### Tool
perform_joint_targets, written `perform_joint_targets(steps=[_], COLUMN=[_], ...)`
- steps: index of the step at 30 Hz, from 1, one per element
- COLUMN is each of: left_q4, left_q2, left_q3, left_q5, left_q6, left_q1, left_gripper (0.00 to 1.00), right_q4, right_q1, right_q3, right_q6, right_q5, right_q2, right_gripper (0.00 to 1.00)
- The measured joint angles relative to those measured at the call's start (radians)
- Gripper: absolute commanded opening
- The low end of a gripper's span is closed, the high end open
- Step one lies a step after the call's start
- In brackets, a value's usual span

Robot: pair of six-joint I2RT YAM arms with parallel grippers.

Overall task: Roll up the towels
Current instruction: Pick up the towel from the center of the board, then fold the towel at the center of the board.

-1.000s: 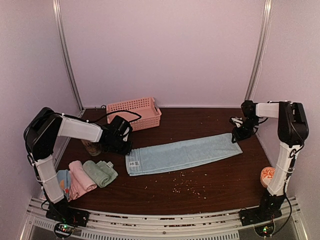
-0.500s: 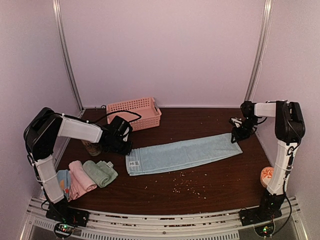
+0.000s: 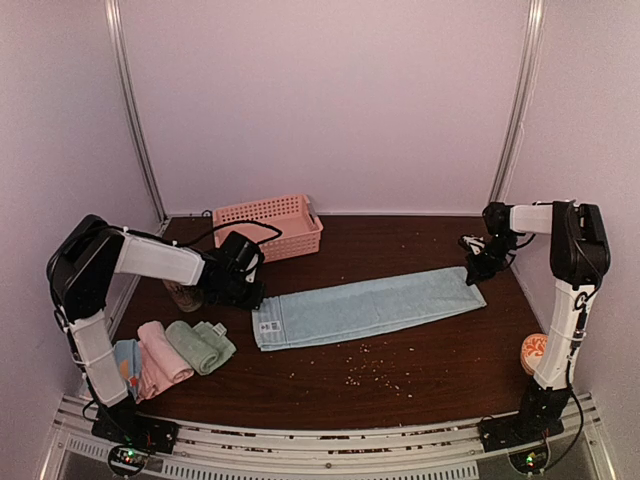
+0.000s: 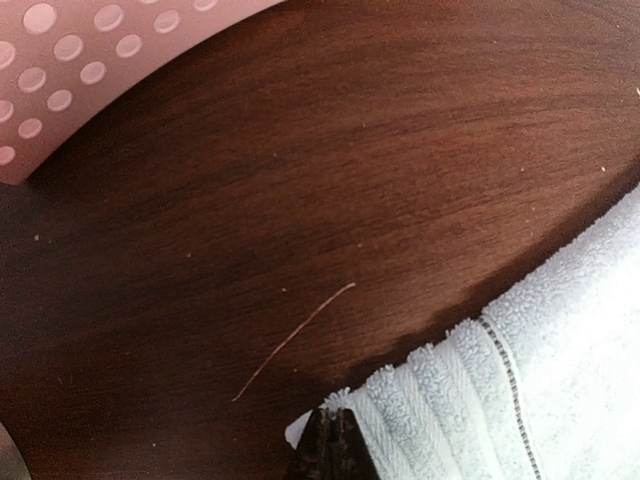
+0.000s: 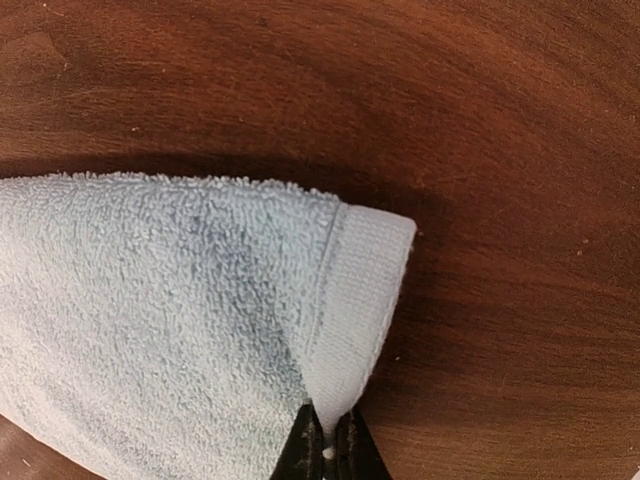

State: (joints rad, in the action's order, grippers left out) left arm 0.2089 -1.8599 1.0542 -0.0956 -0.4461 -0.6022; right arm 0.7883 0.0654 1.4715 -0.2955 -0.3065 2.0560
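A light blue towel (image 3: pixel 365 305) lies flat and stretched out across the middle of the bench (image 3: pixel 400 250). Its long edges run slantwise from left of centre toward the right edge.

The left claw (image 4: pixel 335 455) is pressed together on the towel's far-left corner, touching the ribbed hem low over the wood. The right claw (image 5: pixel 328 455) pinches the short right edge, and the hem there is drawn up into a point between its closed tips.

A pink perforated basket (image 3: pixel 270 225) sits at the far-left corner of the bench, near the left claw but apart from the towel. At the near-left corner, rolled towels lie side by side: a pink roll (image 3: pixel 160 350), a green roll (image 3: pixel 200 345) and a blue one (image 3: pixel 125 358) partly hidden behind the left arm.

A wide strip of bare wood runs between the towel and the far edge, right of the basket. Another strip lies between the towel and the near edge, sprinkled with crumbs (image 3: pixel 368 372).
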Motion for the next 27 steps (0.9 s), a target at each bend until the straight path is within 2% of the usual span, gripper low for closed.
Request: perform_joint_targets(steps=[6, 16, 23, 27], left_q4=[0.032, 0.056, 0.058, 0.063], left_q2=[0.024, 0.051, 0.073, 0.09], left_q3=[0.0, 0.0, -0.008, -0.026], left_q5=[-0.011, -0.016, 0.019, 0.041], left_q6=[0.0, 0.009, 0.028, 0.042], left_q1=[0.0, 0.0, -0.004, -0.014], left_gripper=[0.0, 0.0, 0.0, 0.0], right_q4=[0.054, 0.141, 0.209, 0.262], right_q1=[0.021, 0.087, 0.064, 0.01], right_q3=[0.058, 0.261, 0.285, 0.256], right_q6=[0.004, 0.004, 0.01, 0.003], right_q5=[0.034, 0.086, -0.039, -0.175], right_q2=[-0.001, -0.004, -0.007, -0.007], right_gripper=[0.0, 0.0, 0.0, 0.0])
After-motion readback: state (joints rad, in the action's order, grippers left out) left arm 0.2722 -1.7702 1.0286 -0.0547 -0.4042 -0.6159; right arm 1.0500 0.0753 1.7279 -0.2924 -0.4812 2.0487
